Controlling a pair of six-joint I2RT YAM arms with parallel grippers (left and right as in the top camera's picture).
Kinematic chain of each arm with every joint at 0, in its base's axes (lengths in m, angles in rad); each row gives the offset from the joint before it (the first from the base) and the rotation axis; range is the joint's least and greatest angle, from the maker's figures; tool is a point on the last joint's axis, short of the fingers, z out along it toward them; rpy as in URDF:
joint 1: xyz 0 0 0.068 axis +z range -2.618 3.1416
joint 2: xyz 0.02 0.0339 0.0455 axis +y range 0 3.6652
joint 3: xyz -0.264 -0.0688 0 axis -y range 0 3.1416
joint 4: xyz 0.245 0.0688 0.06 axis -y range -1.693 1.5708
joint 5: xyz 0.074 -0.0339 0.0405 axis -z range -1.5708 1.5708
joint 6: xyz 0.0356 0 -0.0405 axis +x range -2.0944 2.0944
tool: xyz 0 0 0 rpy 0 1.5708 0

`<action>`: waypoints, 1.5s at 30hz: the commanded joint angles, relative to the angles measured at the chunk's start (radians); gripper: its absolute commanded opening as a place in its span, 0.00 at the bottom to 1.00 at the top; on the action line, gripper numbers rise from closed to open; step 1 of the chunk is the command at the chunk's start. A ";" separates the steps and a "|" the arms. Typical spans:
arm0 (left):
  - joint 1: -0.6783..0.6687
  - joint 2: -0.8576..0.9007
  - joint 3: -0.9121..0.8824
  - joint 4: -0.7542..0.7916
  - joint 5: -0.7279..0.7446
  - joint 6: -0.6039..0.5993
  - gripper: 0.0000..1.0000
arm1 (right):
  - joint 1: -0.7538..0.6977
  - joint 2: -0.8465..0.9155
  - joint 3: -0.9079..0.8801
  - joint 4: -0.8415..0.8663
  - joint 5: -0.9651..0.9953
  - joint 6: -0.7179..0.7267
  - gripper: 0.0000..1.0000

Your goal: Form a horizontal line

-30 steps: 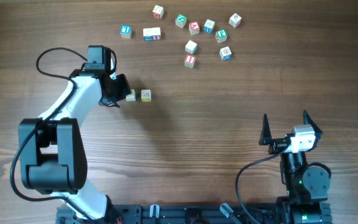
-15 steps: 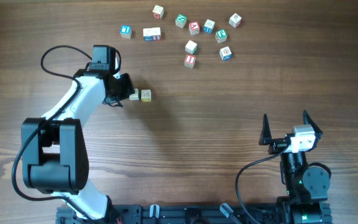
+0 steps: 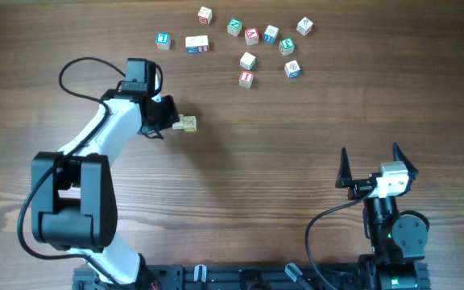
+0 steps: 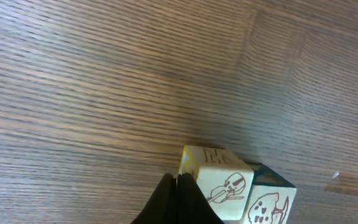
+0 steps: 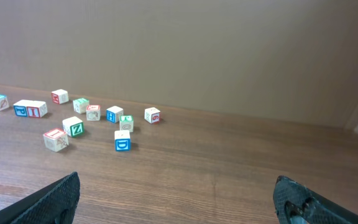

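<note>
Two pale wooden cubes [image 3: 188,123] touch side by side left of the table's middle, a short start of the horizontal line. In the left wrist view the nearer cube [image 4: 219,183] shows a brown drawing and its neighbour [image 4: 269,202] sits to its right. My left gripper [image 3: 170,121] is shut with nothing held. Its closed tips [image 4: 178,186] press against the nearer cube's left side. Near the front right, my right gripper [image 3: 370,155] stands wide open and empty, far from every cube [image 5: 176,186].
Several loose letter cubes [image 3: 248,60] lie scattered at the back, also seen in the right wrist view [image 5: 73,126]. Two of them [image 3: 196,43] touch at the back left, with a single blue-lettered cube [image 3: 163,40] beside them. A pale wall [image 5: 179,50] rises behind the table.
My left gripper slid to the right, pushing the left cube until it met the right cube. The right arm stayed still.
</note>
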State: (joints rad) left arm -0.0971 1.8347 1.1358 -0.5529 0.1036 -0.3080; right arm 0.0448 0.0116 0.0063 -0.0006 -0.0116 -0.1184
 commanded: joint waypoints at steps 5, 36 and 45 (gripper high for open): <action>-0.010 0.011 -0.005 0.041 -0.099 0.016 0.05 | -0.005 -0.007 -0.001 0.003 -0.013 -0.011 1.00; -0.093 0.057 -0.004 0.266 -0.075 0.040 0.04 | -0.005 -0.007 -0.001 0.003 -0.013 -0.011 1.00; -0.093 0.057 -0.004 0.194 -0.075 0.039 0.04 | -0.005 -0.007 -0.001 0.003 -0.013 -0.011 1.00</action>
State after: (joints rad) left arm -0.1944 1.8835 1.1313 -0.3470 0.0425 -0.2893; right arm 0.0448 0.0116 0.0063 -0.0006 -0.0116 -0.1184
